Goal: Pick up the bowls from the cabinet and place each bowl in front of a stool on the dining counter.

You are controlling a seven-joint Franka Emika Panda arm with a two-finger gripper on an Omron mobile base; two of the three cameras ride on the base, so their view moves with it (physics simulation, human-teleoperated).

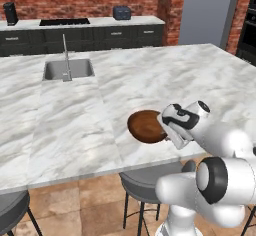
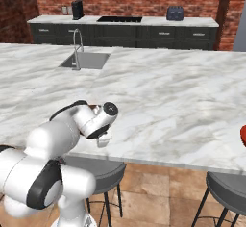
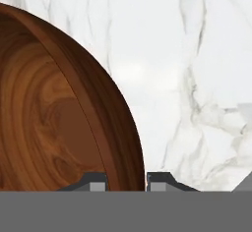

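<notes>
Pinching wood bowl (image 3: pixel 49 118) rim, one of the fingers (image 3: pixel 96 183) inside, other outside; bowl low over counter (image 1: pixel 75 120) edge above stool (image 1: pixel 145 182), prob. for setting down.

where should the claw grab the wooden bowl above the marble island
By the rim, coming from above. The wooden bowl is held above the dining counter, too wide to span, but its thin wall fits between the fingers. The claw already pinches the rim this way, one finger inside, one outside.
</notes>
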